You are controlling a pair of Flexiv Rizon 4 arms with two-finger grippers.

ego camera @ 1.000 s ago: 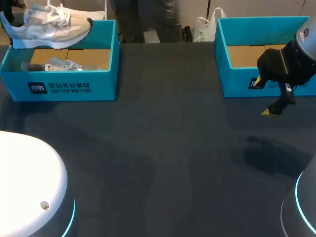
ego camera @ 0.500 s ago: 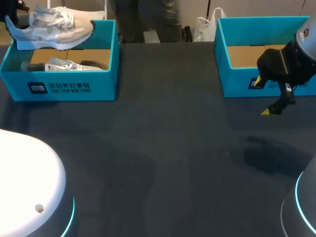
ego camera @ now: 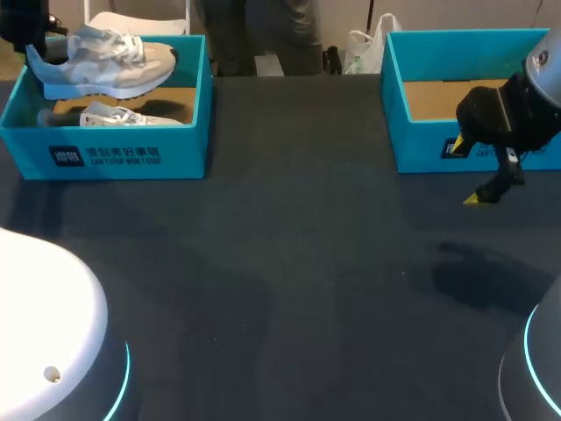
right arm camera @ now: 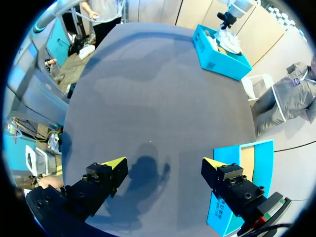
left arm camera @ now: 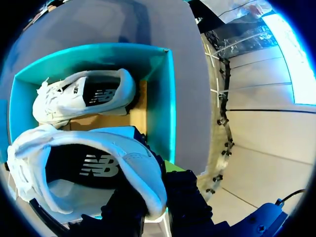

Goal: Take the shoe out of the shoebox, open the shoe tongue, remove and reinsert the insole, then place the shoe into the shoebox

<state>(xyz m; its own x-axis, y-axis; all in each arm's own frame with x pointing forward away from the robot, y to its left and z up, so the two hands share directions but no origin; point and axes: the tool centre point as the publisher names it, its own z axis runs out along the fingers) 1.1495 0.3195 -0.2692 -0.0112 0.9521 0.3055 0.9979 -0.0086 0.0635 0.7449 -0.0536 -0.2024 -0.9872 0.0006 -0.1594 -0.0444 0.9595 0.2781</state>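
At your far left, the left gripper (left arm camera: 150, 190) is clamped on the heel rim of the shoe (ego camera: 110, 66), one finger inside the opening and one outside. It holds the shoe in the air over the far part of the left shoebox (ego camera: 123, 156), with the toe pointing right. A second shoe (ego camera: 114, 116) lies on the cardboard floor just under it. The held shoe is a white and pale grey sneaker with white laces, a light sole and a dark insole bearing a white logo. Dark writing and a small square mark sit on the shoebox's front wall. The dark table (ego camera: 289, 246) lies between the boxes. At your right, in front of a second teal box (ego camera: 421, 149), the right gripper (right arm camera: 163, 162) hangs above the table, fingers spread wide and holding nothing.
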